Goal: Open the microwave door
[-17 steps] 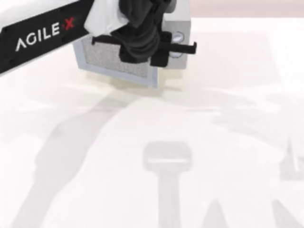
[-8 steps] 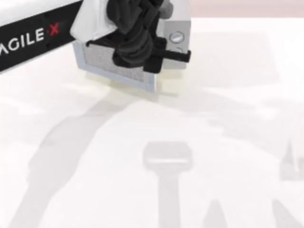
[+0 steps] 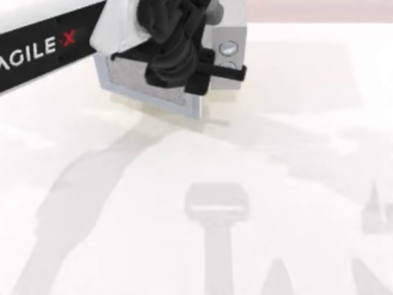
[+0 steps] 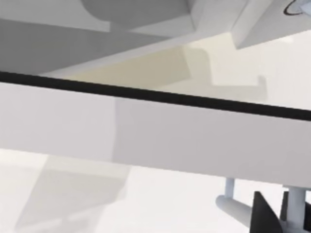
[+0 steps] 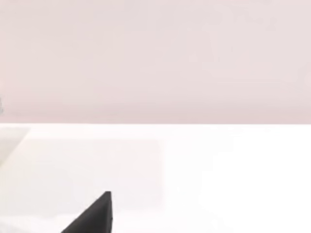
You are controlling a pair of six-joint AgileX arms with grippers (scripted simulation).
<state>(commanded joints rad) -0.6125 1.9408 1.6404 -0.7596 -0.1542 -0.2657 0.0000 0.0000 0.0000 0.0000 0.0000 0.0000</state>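
The microwave (image 3: 232,32) stands at the table's back centre, its two knobs (image 3: 228,48) facing front. The microwave door (image 3: 130,78), light grey with a speckled mesh window, is swung partly out, its free edge toward the front. My left gripper (image 3: 206,72) sits over that free edge. In the left wrist view the door (image 4: 194,141) is a pale band, and the left gripper (image 4: 284,218) is shut on the grey bar handle (image 4: 233,208). Of my right gripper (image 5: 95,218) only a dark corner shows, away from the microwave.
My left arm (image 3: 43,46) reaches in from the upper left, covering the microwave's top. The white table (image 3: 202,184) carries only shadows. A pink wall (image 5: 155,58) rises behind it.
In the first half second my left gripper shifted a little left and the door's free edge swung slightly further out. Since then nothing visibly moved.
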